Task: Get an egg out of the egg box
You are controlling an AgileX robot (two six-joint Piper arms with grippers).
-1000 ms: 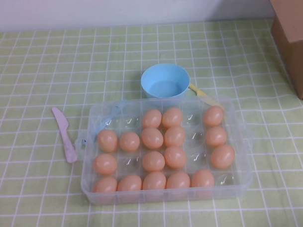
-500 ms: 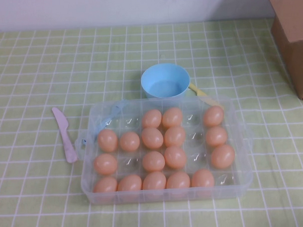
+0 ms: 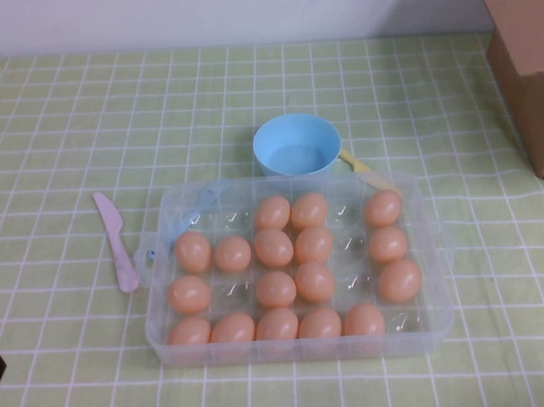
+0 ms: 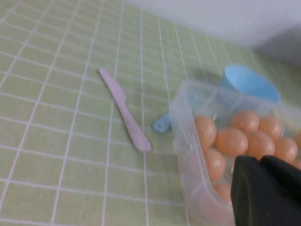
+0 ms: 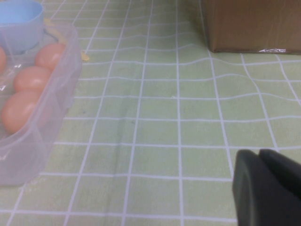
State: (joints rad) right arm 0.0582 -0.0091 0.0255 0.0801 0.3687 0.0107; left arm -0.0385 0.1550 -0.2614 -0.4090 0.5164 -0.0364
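The egg box (image 3: 297,272) is set on the green checked cloth (image 3: 64,130), with every egg (image 3: 193,251) seated in its wells; a blue bowl (image 3: 297,145) is placed just behind it, a pink knife (image 3: 117,242) to its left, and a cardboard box (image 3: 526,61) at the far right. The left gripper (image 4: 265,190) is held raised by the box's near-left corner; the right gripper (image 5: 265,186) is held over bare cloth, right of the box; both are clenched on nothing.

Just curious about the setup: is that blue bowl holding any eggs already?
No, in the high view the blue bowl is empty, and the eggs sit in the egg box; neither the left gripper nor the right gripper carries one.
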